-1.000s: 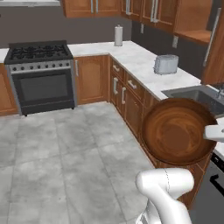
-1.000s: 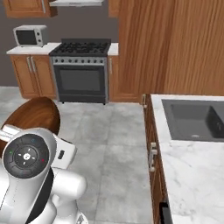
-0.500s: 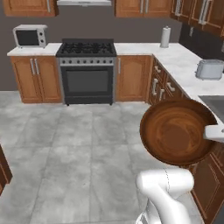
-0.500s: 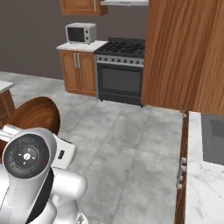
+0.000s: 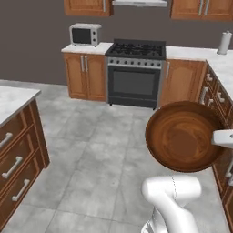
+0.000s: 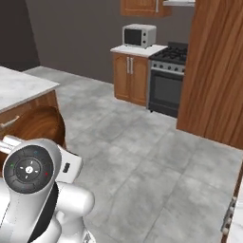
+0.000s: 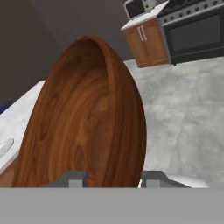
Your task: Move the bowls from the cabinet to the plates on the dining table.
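Grey stone tiles (image 5: 86,150) are covering the floor. A black stove (image 5: 135,73) is sitting at upper centre against a dark grey wall (image 5: 32,36), with wooden cabinets (image 5: 86,76) flanking it and a microwave (image 5: 84,34) resting upper left.

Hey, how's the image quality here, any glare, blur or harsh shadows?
Left base view: even, flat lighting, a soft sheen inside the wooden bowl. Right base view: slightly soft, no harsh shadows on the floor. Hand view: the bowl looms large and stretched, and the microwave behind it looks blurry.
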Controlling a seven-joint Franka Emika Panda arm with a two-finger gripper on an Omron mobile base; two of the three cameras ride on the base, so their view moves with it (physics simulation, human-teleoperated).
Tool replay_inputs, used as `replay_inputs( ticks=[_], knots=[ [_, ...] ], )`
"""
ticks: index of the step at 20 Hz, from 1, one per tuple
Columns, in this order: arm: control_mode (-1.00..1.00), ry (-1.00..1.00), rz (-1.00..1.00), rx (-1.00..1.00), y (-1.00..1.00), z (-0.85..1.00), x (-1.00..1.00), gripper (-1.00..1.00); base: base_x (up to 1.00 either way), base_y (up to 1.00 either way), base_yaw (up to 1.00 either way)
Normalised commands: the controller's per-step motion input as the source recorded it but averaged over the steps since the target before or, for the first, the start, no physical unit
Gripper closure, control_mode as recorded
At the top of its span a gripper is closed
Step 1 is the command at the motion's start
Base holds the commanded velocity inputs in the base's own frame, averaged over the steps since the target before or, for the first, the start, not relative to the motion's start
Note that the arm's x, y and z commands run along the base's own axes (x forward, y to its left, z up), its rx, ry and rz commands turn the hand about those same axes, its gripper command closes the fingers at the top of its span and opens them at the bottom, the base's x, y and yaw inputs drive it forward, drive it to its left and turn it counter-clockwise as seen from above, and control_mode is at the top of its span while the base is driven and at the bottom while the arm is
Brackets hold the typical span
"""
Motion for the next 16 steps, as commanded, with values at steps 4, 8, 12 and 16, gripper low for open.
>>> replay_inputs(
  ticks=[4, 8, 12, 16],
  knots=[
    [1.0, 0.0, 0.0, 0.0, 0.0, 0.0, 0.0, 1.0, -0.03, 0.0, 0.44],
    [1.0, 0.0, 0.0, 0.0, 0.0, 0.0, 0.0, 1.0, -0.03, 0.0, 0.44],
    [1.0, 0.0, 0.0, 0.0, 0.0, 0.0, 0.0, 1.0, -0.03, 0.0, 0.44],
    [1.0, 0.0, 0.0, 0.0, 0.0, 0.0, 0.0, 1.0, 0.0, 0.0, 0.43]
  ],
)
